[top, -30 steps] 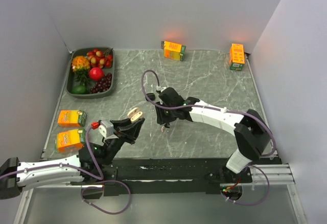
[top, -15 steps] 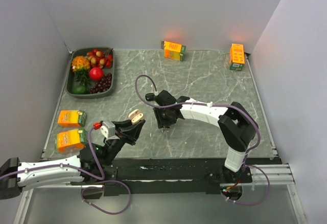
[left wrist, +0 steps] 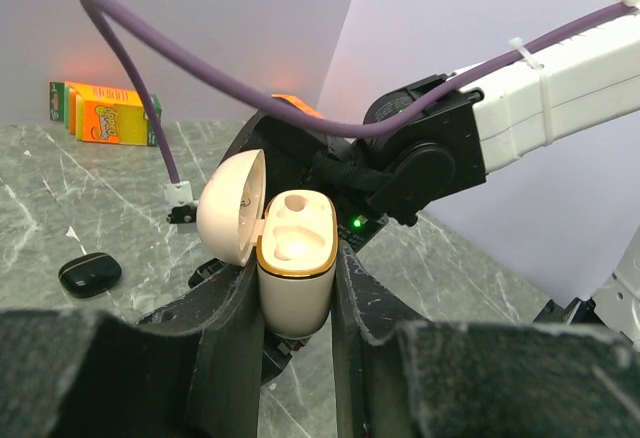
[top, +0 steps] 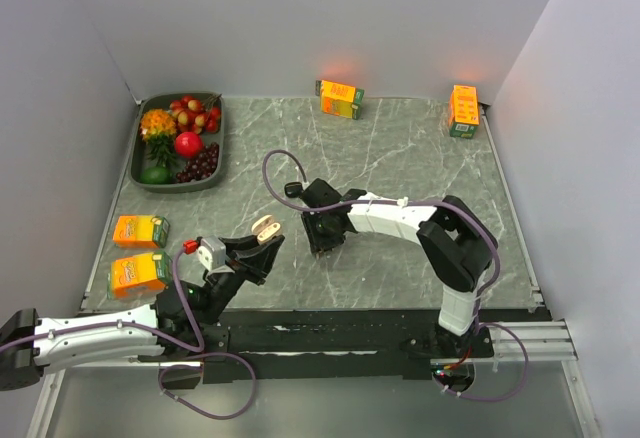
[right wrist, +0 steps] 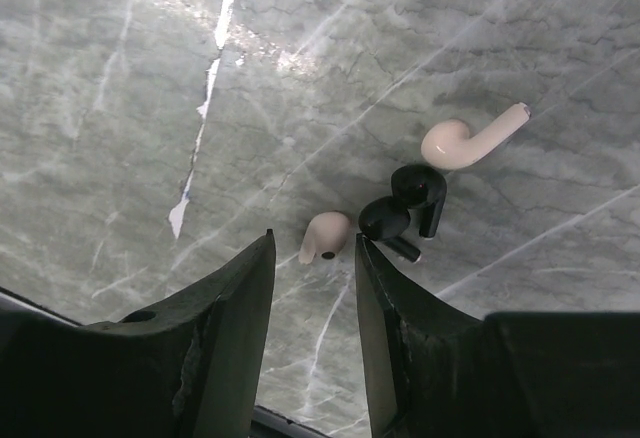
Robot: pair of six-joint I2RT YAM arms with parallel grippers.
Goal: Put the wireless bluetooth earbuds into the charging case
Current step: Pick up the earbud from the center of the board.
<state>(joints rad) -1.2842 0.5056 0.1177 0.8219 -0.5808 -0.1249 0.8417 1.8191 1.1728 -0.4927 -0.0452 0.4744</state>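
My left gripper (left wrist: pixel 295 268) is shut on a cream charging case (left wrist: pixel 293 258), held upright with its lid open and its sockets bare. From above, the case (top: pixel 265 228) sits left of my right gripper (top: pixel 325 240). My right gripper (right wrist: pixel 314 238) hangs open just over the marble, with a whitish earbud (right wrist: pixel 325 235) lying between its fingertips. Two black earbuds (right wrist: pixel 405 203) lie touching each other just right of the right finger. A second whitish earbud (right wrist: pixel 470 140) with a long stem rests beyond them.
A closed black case (left wrist: pixel 90 275) lies on the marble left of the right arm. A fruit tray (top: pixel 150 183) stands at the back left. Orange juice cartons sit at the left edge (top: pixel 140 230) (top: pixel 137 273) and along the back (top: pixel 340 99) (top: pixel 463 110).
My right arm has folded in and carried its gripper a little lower and nearer. The left arm and the case have stayed still.
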